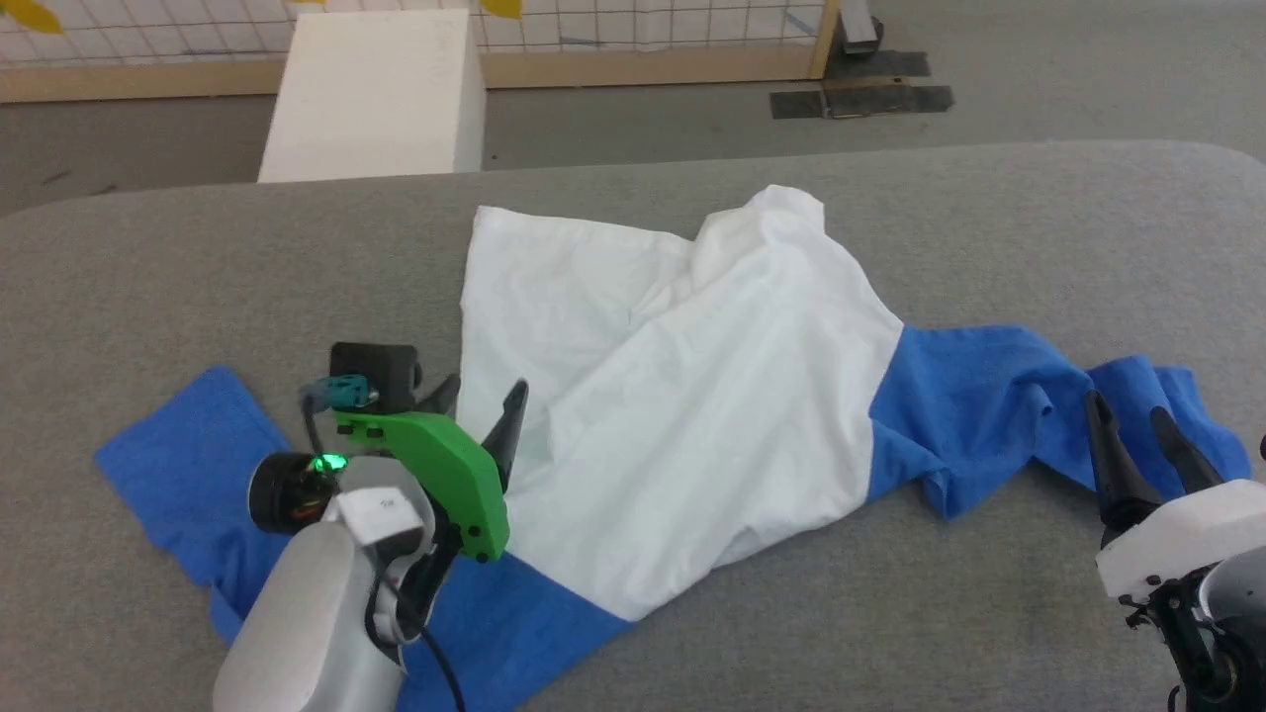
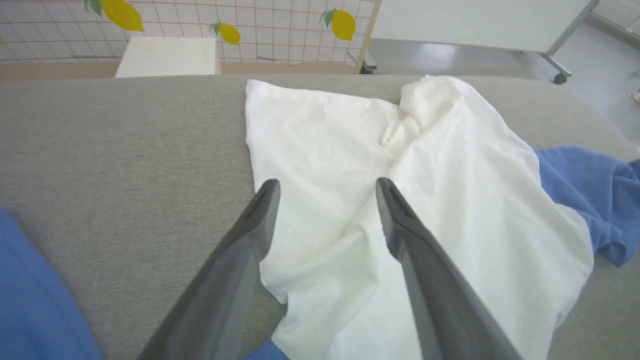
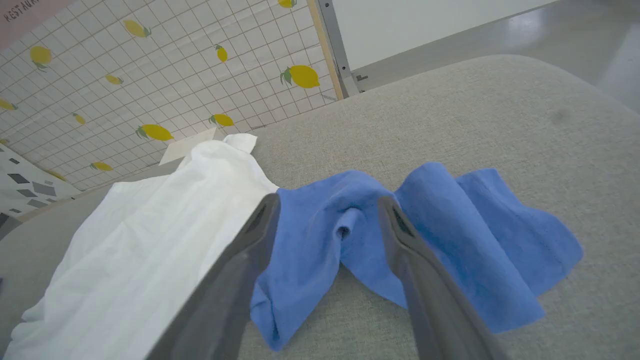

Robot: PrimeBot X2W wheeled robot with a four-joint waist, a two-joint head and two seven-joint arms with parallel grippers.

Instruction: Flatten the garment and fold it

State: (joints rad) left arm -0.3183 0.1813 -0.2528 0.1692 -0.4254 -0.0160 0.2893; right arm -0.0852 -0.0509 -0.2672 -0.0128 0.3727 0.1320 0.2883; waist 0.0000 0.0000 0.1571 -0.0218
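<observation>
Though its white body lies rumpled, one fold doubled over, the thin white cloth shirt with royal-blue long sleeves (image 1: 682, 396) rests across the grey padded table (image 1: 1039, 227). The left gripper (image 1: 485, 391), fingers spread and empty, hangs at the body's left edge, its arm hiding part of the left sleeve (image 1: 178, 465). The right gripper (image 1: 1126, 407), fingers likewise apart, hangs over the bunched right sleeve (image 1: 989, 396). Beyond the table stand a white rectangular block (image 1: 381, 89) and a lemon-printed grid panel (image 1: 643, 25).

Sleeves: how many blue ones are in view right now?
2. The left sleeve lies flat, partly hidden under the left arm; the right sleeve is bunched by the right gripper.
</observation>
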